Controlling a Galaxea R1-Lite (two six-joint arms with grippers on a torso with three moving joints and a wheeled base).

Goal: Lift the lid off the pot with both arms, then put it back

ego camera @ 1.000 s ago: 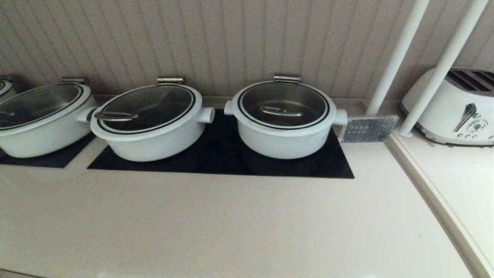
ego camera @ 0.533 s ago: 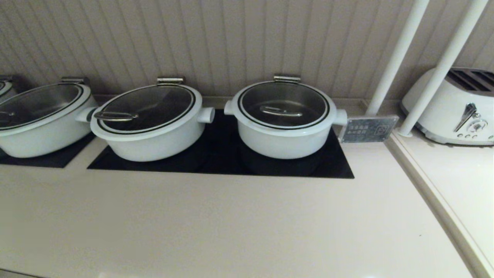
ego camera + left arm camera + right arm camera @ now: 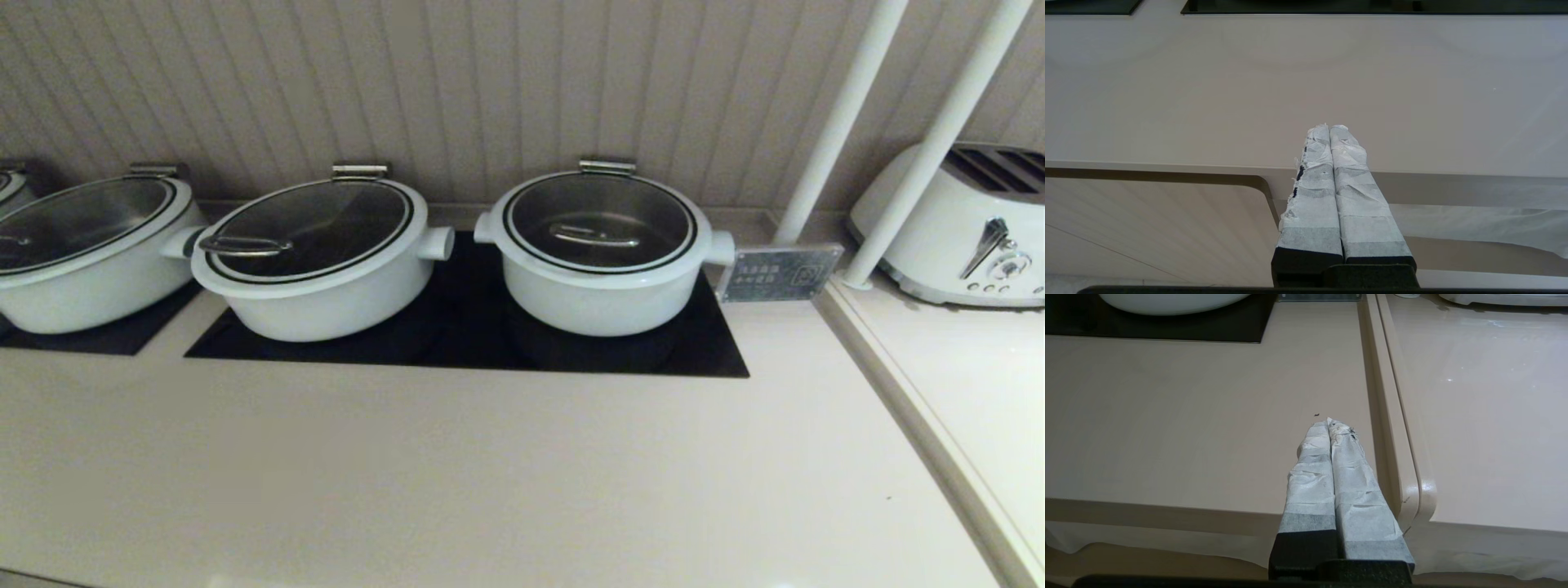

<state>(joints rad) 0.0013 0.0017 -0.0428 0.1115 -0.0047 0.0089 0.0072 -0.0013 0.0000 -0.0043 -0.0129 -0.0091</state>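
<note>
Both grippers, left gripper (image 3: pixel 1329 127) and right gripper (image 3: pixel 1327 421), hang pressed shut and empty at the counter's (image 3: pixel 490 474) six o'clock edge. Up at twelve o'clock, the lid (image 3: pixel 600 220) sits on the pot (image 3: pixel 600 286).

left gripper (image 3: pixel 1329 127): white-taped jaws, black base; right gripper (image 3: pixel 1327 421): same

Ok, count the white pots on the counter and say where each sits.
3 in full view: the pot farthest right, nearest the toaster; a wider pot in the middle; another wide pot at the left, cut off. A sliver of a possible fourth shows at far left.
</note>
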